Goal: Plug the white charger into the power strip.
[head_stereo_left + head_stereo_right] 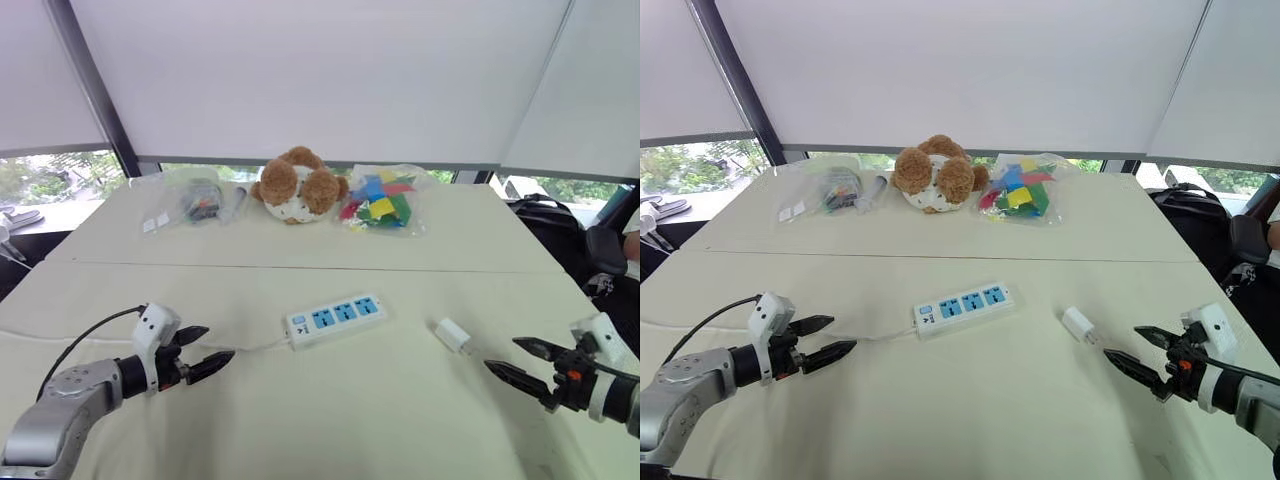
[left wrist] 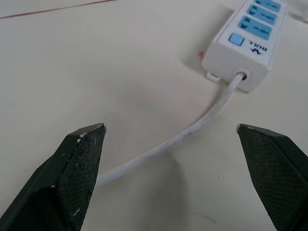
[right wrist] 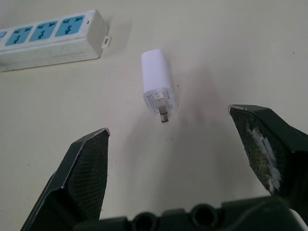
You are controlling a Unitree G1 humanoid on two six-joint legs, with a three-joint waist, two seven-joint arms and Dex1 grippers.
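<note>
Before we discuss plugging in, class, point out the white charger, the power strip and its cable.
white charger (image 3: 156, 82): right wrist view, on its white body.
power strip (image 1: 336, 317): left eye view, on its top face.
cable (image 2: 226, 94): left wrist view, just outside the strip.

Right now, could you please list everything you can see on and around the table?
white charger: one, white, lying on the table to the right of the power strip, prongs toward the right gripper
power strip: one, white with blue sockets, mid-table
cord: one, white, running from the strip's end toward the left gripper
plush bear: one, brown and white, far side
bag of blocks: one, clear with multicoloured pieces, right of the bear
bags of small items: clear, left of the bear, count unclear
table: one, cream
black bag: one, beyond the table's right edge
left gripper: black fingers, open, above the cord
right gripper: black fingers, open, near the charger, not touching
</note>
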